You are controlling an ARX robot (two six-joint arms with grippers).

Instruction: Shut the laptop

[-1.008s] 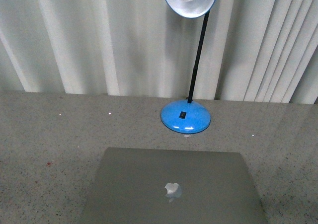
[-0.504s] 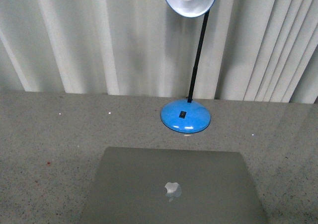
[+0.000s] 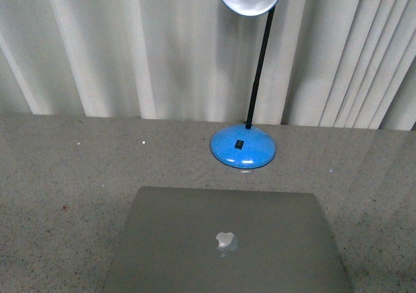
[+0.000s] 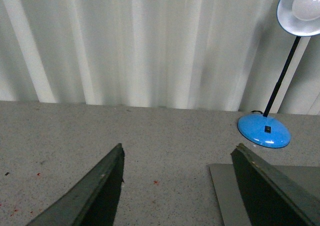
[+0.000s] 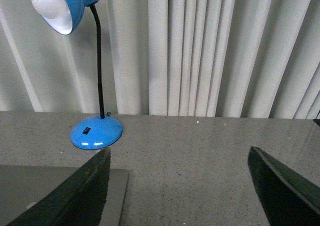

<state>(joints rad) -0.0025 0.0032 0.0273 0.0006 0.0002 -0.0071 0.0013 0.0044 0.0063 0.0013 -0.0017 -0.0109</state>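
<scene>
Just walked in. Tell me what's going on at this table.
Nothing is being handled. The laptop lies on the speckled table with its lid, apple logo up, facing the front camera and apparently down. A blue desk lamp stands behind it. The left gripper and right gripper are both open, holding nothing, above the table on either side of the laptop.

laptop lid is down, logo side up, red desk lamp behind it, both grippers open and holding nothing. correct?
Not quite: the desk lamp is blue, not red, as the front view shows. The rest holds: the laptop lid is down, logo up, and the left gripper and right gripper are open and empty.
</scene>
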